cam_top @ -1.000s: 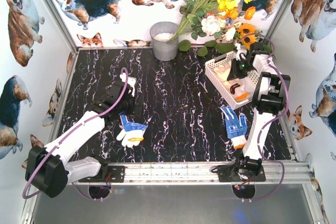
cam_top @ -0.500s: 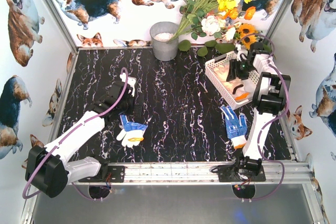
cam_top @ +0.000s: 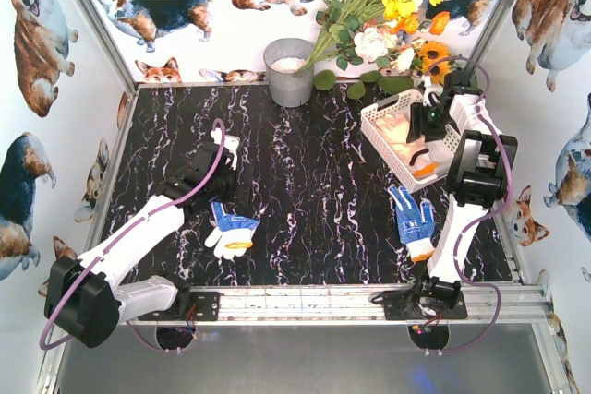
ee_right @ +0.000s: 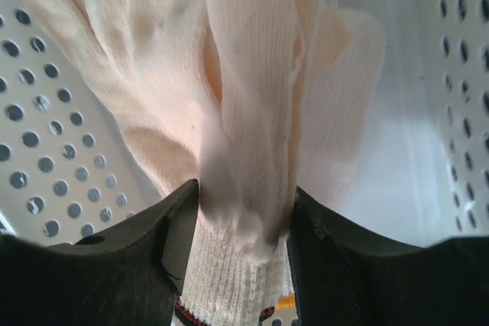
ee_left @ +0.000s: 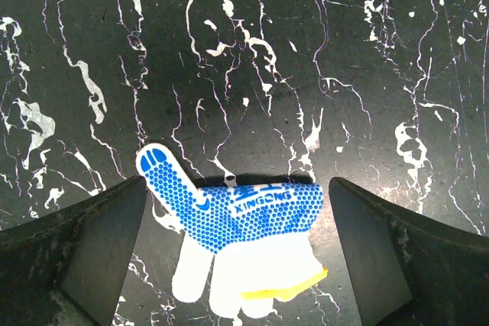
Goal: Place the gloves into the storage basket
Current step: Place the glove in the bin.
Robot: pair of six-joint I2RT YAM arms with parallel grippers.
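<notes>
A blue-dotted white glove [cam_top: 232,229] with a yellow cuff lies on the black marble table, below my left gripper [cam_top: 220,193]. In the left wrist view this glove [ee_left: 244,242] lies flat between the wide-open fingers [ee_left: 84,250], and my left gripper [ee_left: 238,265] hovers over it empty. My right gripper [cam_top: 428,120] is inside the white storage basket [cam_top: 373,123], part open around a cream knit glove [ee_right: 244,112] that hangs onto the basket's perforated floor [ee_right: 46,150]. A second blue-dotted glove [cam_top: 412,215] with an orange cuff lies on the table in front of the basket.
A grey metal bucket [cam_top: 289,71] stands at the back centre. A flower bouquet [cam_top: 388,16] overhangs the basket's far end. An orange-cuffed glove [cam_top: 425,170] lies in the basket's near end. Printed walls close three sides, and an aluminium rail [cam_top: 323,302] runs along the front.
My right arm has shifted slightly to the right over the basket and its gripper has part opened around the cream glove. The left arm and both table gloves have not moved.
</notes>
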